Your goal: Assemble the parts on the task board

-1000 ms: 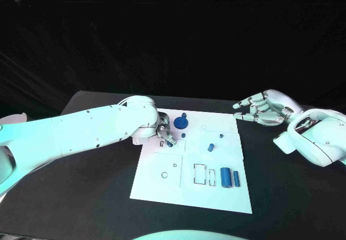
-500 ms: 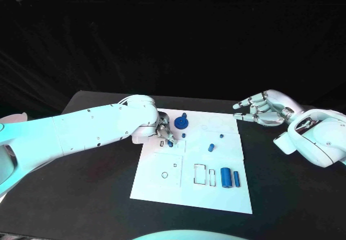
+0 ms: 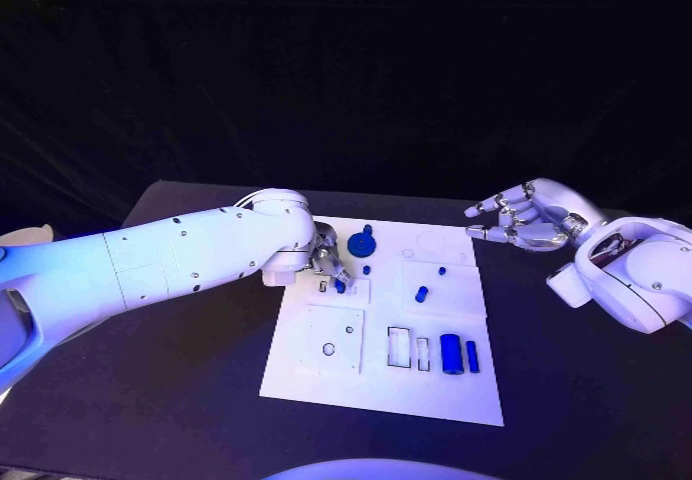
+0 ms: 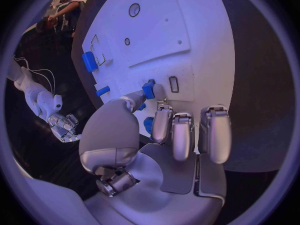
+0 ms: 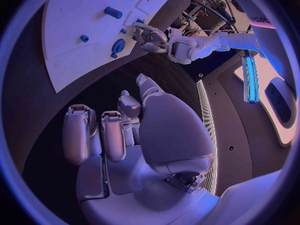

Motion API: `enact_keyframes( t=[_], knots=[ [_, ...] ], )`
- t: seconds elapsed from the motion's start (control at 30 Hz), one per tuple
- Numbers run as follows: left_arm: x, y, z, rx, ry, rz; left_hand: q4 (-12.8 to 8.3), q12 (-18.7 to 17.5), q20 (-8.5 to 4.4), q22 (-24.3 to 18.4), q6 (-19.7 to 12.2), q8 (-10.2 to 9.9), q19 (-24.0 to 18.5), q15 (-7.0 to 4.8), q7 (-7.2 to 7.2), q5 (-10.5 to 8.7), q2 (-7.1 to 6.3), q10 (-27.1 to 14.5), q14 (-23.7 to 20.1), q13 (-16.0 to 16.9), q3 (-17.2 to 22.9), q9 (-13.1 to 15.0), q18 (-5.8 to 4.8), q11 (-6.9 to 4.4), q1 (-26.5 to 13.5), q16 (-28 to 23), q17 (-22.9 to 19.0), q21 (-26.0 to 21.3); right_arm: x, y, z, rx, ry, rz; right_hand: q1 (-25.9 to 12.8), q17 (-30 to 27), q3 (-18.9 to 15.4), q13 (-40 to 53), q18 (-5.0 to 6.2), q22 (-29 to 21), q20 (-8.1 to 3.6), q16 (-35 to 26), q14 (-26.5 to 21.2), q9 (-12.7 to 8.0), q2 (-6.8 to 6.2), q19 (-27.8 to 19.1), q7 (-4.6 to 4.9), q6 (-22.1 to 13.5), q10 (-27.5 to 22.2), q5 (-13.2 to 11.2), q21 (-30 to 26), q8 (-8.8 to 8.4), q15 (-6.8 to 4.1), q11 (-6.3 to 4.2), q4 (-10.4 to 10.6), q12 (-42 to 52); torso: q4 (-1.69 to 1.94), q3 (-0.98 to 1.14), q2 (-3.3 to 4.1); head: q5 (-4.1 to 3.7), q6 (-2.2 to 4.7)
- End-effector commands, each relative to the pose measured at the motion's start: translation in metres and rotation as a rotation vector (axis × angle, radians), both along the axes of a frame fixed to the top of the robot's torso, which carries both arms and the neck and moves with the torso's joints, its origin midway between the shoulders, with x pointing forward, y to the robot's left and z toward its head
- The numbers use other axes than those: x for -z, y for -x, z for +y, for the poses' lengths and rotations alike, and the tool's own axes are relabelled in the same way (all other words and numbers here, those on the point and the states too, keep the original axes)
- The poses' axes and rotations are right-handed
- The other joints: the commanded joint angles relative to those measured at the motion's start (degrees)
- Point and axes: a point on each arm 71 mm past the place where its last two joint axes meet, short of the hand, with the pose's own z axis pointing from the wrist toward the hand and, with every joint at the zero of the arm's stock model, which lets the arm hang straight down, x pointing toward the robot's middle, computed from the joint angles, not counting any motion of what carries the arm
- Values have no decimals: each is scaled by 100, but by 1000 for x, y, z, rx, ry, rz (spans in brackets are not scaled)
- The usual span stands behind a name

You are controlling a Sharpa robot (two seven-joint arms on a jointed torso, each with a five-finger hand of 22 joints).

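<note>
1. The left hand [image 3: 326, 264] was over the board's [image 3: 378, 390] upper left part, pinching a small blue part [image 4: 149, 89] between thumb and a fingertip; its other fingers [image 4: 214, 133] were curled alongside.
2. The held part touched or hung just above the board beside a small rectangular slot [image 4: 174, 84]; I could not tell which.
3. At the hand's 1 o'clock stood a round blue knob [image 3: 359, 241]; at 4 o'clock lay a short blue peg [image 3: 421, 294].
4. Two blue bars [image 3: 459, 354] lay side by side near the board's lower right.
5. The right hand [image 3: 522, 222] hung above the desk [image 3: 173, 400] off the board's upper right corner, holding nothing, fingers loosely bent and apart.
</note>
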Motion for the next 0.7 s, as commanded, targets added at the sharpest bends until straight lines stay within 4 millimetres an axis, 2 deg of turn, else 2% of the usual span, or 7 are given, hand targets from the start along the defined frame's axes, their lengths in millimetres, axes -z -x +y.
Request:
enact_keyframes(
  t=[0.03,0.33,0.7],
  knots=[
    [13,6,5,-9,-79,67,22,21,-42,1095,46,-14,387,-44,-5,-12,19,51,612,66,-65,12,-119,-11,-68,18,1507,25,1,1,1,-13,11,3,20,771,-44,-4,35,-3,-44,-26,443,-2,-2,0,2,40,6,10,-18,9,-27,10,-4,-31,1,-3,-3,-4,-6],
    [13,6,5,-6,-82,70,142,56,-52,1168,104,-22,423,-54,-20,-12,-6,83,612,111,-390,41,-137,-23,-131,18,1507,69,1,1,1,-13,11,3,6,765,-57,-6,36,-8,-44,-31,442,-2,-7,-2,2,40,6,2,-22,8,-26,11,5,-31,4,-2,-1,-6,-16],
    [13,6,5,-4,-85,68,281,81,-60,1236,153,-20,457,-61,-35,-10,28,110,612,143,-684,72,-154,-35,-169,18,1507,110,1,1,1,-12,11,3,-1,763,-64,-13,36,-9,-44,-33,441,-2,-9,-2,2,40,3,-5,-23,8,-26,11,10,-36,3,-2,0,-7,-24]
  ],
)
